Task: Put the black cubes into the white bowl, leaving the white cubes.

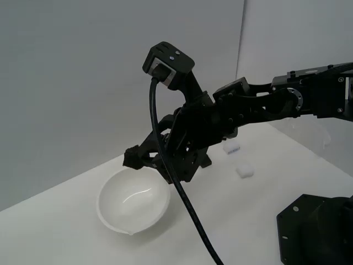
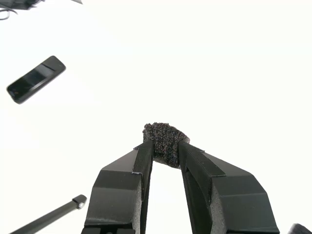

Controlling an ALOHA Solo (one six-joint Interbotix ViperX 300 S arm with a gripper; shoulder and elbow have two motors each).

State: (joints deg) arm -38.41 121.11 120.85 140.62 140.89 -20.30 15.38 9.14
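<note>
Pincer (image 2: pixel 165 148) tips hidden behind black cube (image 2: pixel 165 141).

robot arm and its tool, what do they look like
The arm is matte black with angular links and a round silver-ringed joint. A black and silver camera block sits on top, trailing a thick black cable. The tool has two flat black fingers with foam-like pads.

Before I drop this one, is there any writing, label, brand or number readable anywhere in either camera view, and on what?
None can be read in either view.
Black cube, clamped in the gripper: plain, no marking.
White bowl: plain, no print.
White cubes: blank on the faces that show.
Phone-like black slab: dark face, nothing legible.
Wrist camera housing: two small dots only, no lettering legible.
</note>
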